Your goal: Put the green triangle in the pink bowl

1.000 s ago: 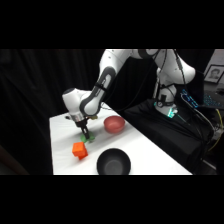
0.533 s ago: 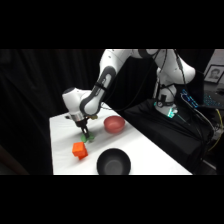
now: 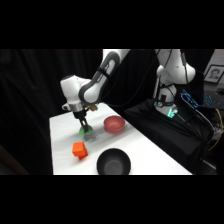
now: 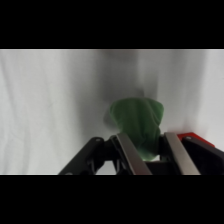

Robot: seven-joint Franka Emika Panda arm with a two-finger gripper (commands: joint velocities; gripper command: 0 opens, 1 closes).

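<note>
The green triangle (image 3: 86,131) sits low over the white table (image 3: 62,130), just left of the pink bowl (image 3: 114,124). My gripper (image 3: 83,127) is lifting it. In the wrist view the triangle (image 4: 136,120) fills the gap between the two fingers (image 4: 131,152), which press against its sides, so the gripper (image 4: 142,135) is shut on it. The triangle no longer touches the table. A red sliver shows at the wrist view's right edge.
An orange-red cube (image 3: 79,149) lies toward the table's front left. A larger black bowl (image 3: 113,162) stands at the front edge, in front of the pink bowl. A dark cloth with cables covers the surface to the right.
</note>
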